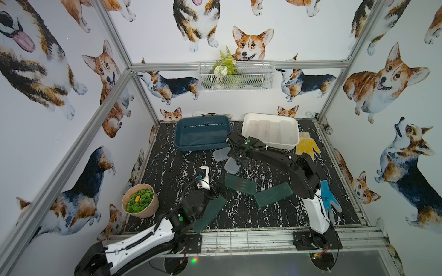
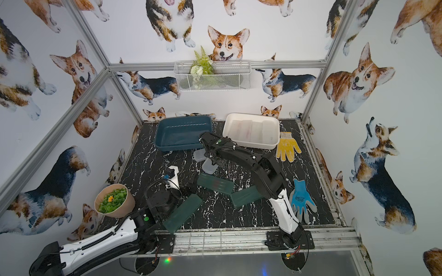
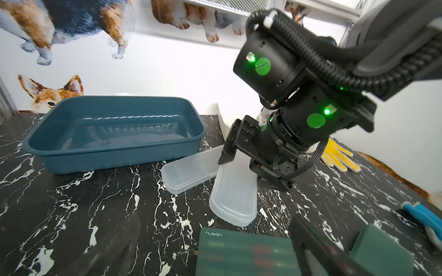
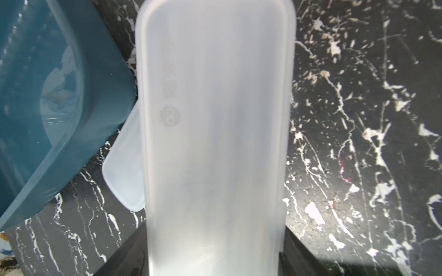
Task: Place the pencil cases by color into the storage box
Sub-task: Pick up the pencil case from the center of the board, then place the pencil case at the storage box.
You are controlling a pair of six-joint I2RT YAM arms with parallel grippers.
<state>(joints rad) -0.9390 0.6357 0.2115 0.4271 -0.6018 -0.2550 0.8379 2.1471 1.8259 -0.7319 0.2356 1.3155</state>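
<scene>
Frosted plastic fills most of the right wrist view: a translucent white pencil case point(image 4: 215, 119) sits clamped by its long edges in the right gripper point(image 1: 235, 160), whose fingers show there only as dark blurs at the frame edge. In the left wrist view this held case hangs tilted, its lower end close to the black marbled table point(image 1: 167, 172); whether it touches the surface I cannot tell. A second frosted case point(image 3: 189, 172) lies flat just in front of the blue bin point(image 3: 114, 155). One of its ends is hidden behind the held case, so contact between the 2 is unclear. The white bin point(image 1: 270, 143) at the back holds pale slabs point(image 1: 270, 130), faint against its floor and too washed out to count.

3 dark green cases show in both top views. The middle green case point(image 1: 240, 183) lies mid-table, and the right green case point(image 1: 273, 194) lies nearer the right arm. The front green case point(image 1: 210, 213) lies by the front edge, its left side partly covered by the left arm. The left gripper point(image 1: 211, 179) hovers beside the middle green case with jaws wide apart, holding nothing; its fingers are blurred and cropped in its own wrist view. A yellow glove point(image 1: 307, 145) lies just beside the white bin, and a blue-grey glove point(image 1: 328, 196) is partly behind the right arm.
</scene>
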